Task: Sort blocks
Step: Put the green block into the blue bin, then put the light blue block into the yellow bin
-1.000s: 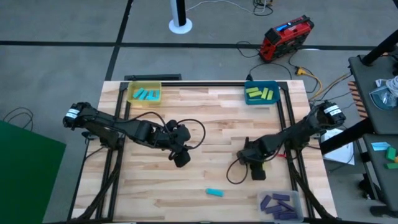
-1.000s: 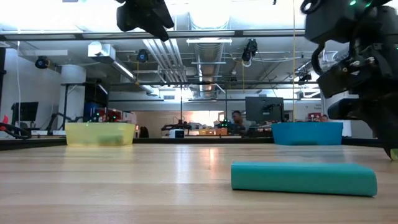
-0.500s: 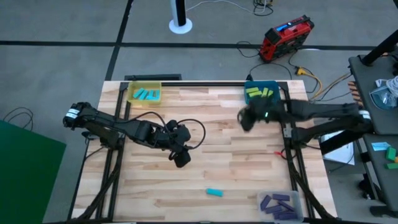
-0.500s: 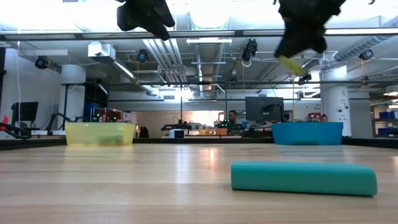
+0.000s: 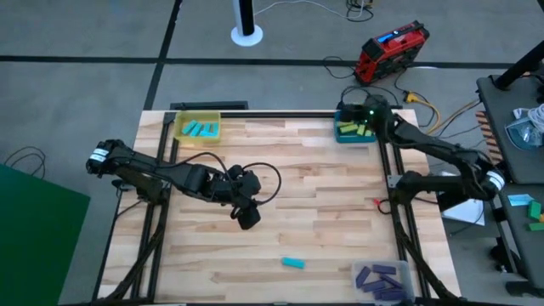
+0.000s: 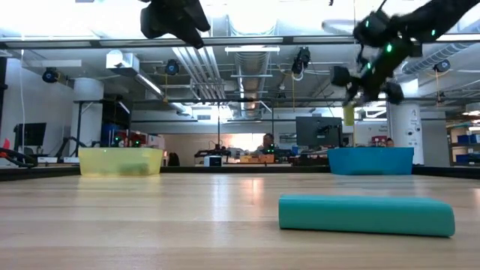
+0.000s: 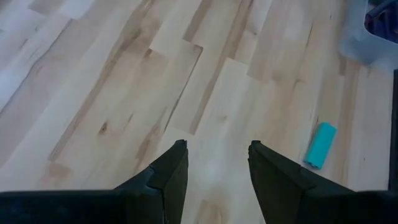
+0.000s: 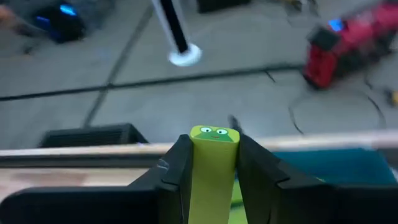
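It was a robotics lab or workshop. Exposed silver ceiling ducts (image 6: 225,71) ran overhead. Dark computer monitors (image 6: 316,129) stood on distant benches.

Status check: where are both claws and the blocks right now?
Right claw shut on yellow-green block, above blue bin. Left claw open, empty, mid-table. Cyan block loose on table. Nothing in the way.

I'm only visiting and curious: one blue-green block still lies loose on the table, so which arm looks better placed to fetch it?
Probably the left gripper: open, empty, nearer the cyan block. The right gripper holds a yellow-green block above the blue bin.
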You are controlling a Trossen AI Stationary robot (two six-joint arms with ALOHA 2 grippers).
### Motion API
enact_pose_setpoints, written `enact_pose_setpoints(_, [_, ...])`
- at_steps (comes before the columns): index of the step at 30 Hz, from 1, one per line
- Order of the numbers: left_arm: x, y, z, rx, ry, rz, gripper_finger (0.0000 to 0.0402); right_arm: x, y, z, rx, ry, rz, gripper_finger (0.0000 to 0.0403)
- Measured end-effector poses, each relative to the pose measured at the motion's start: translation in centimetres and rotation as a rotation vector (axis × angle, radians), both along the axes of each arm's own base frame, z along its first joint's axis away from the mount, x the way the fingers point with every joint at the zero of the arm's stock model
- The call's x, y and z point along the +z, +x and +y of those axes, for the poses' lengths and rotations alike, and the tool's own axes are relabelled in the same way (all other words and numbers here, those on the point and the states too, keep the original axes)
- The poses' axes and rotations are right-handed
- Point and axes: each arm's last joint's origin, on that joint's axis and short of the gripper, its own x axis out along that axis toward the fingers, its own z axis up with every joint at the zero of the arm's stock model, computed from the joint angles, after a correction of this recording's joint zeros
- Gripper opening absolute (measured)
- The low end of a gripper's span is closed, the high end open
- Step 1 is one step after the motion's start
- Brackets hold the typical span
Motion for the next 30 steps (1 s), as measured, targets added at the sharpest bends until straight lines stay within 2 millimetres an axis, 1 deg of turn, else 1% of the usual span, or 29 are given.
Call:
enact_pose_setpoints(2, [0.0,0.0,0.0,0.003,-0.005,-0.001,0.0147,-1.4,-0.6,-0.7,-0.061,0.053,-0.011,0.0087])
enact_pose_setpoints(5, [0.0,0.0,0.0,0.027,-0.025,-0.005,0.0147,-2.1,-1.1,-1.3,-0.095,0.076,0.007,0.0090])
enact_pose_setpoints(10, [0.0,0.0,0.0,0.034,-0.032,-0.006,0.0147,-2.7,-1.0,-1.4,-0.107,0.103,0.034,0.0165])
enact_pose_setpoints(12, [0.0,0.0,0.0,0.030,-0.027,-0.005,0.0147,-2.5,-1.0,-1.5,-0.115,0.104,0.054,0.0178])
enact_pose_setpoints(14, [0.0,0.0,0.0,0.033,-0.030,-0.005,0.0147,-2.1,-1.0,-1.5,-0.098,0.106,0.097,0.0179])
enact_pose_setpoints(17, [0.0,0.0,0.0,0.041,-0.036,-0.007,0.0147,-0.9,-0.8,-1.6,-0.075,0.098,0.106,0.0166])
enact_pose_setpoints(19, [0.0,0.0,0.0,0.041,-0.037,-0.007,0.0147,0.5,-0.5,-1.4,-0.008,0.071,0.063,0.0153])
enact_pose_setpoints(22, [0.0,0.0,0.0,0.023,-0.042,-0.005,0.0147,3.2,0.7,-0.2,0.194,0.025,-0.031,0.0127])
enact_pose_setpoints(24, [0.1,0.1,-0.1,-0.022,-0.056,-0.010,0.0147,4.2,1.5,1.2,0.357,0.045,-0.060,0.0109])
enact_pose_setpoints(28, [0.1,0.9,-0.8,-0.203,-0.066,-0.044,0.0147,5.2,3.0,4.9,0.652,0.134,-0.122,0.0073])
enact_pose_setpoints(30, [-0.2,1.3,-1.3,-0.302,-0.007,-0.048,0.0147,4.9,3.6,7.3,0.775,0.215,-0.107,0.0058])
